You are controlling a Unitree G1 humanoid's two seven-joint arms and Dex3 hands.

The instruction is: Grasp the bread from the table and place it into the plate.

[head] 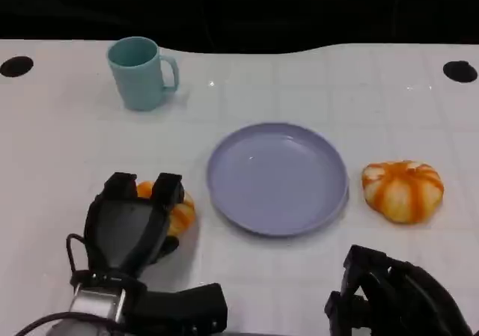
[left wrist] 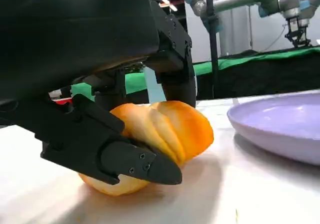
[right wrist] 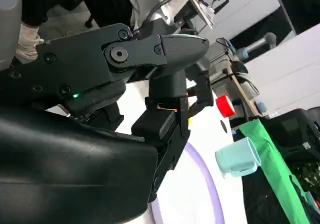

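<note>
The white surface (head: 299, 81) stands before a dark background. On it are a teal mug (head: 140, 72) and a purple plate (head: 277, 177), both without content. The left robot hand (head: 127, 227) holds a bread (left wrist: 165, 129); for the right robot hand (head: 393, 295) I cannot tell.

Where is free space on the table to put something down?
The table is bare between the mug and the left hand, and between mug and plate. It is crowded around the bread beside the plate.
</note>
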